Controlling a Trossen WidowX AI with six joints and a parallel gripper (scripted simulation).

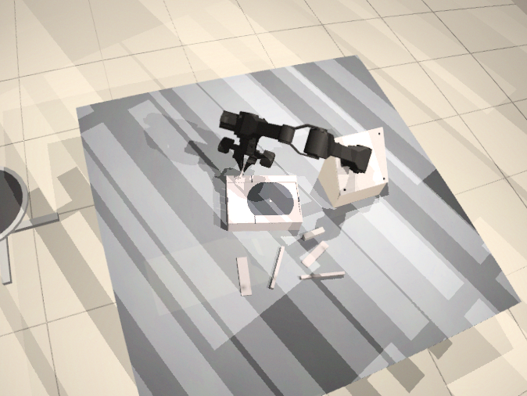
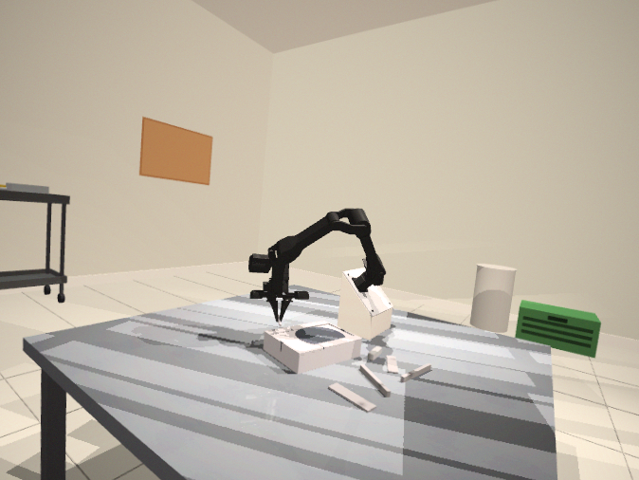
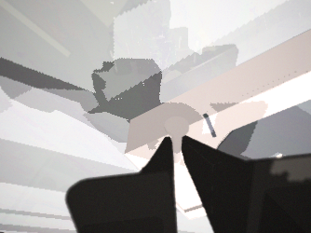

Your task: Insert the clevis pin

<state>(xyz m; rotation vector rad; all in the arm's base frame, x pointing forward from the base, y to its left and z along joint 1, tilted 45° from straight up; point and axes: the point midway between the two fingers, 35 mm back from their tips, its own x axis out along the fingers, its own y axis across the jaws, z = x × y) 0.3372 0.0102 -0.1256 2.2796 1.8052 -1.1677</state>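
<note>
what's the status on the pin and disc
jaws shut on pin, up by tray's corner; disc flat in tray, no pin through it; nothing seen blocking the disc

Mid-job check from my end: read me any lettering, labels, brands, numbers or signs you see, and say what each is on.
None readable.
Orange wall panel: no lettering shows.
Green box: dark slots and a small dark patch, no readable text.
Tray: only short dark marks, no characters.

Workshop-like room, wheeled cart (image 2: pixel 63 242), green toolbox (image 2: pixel 559 330)
</note>
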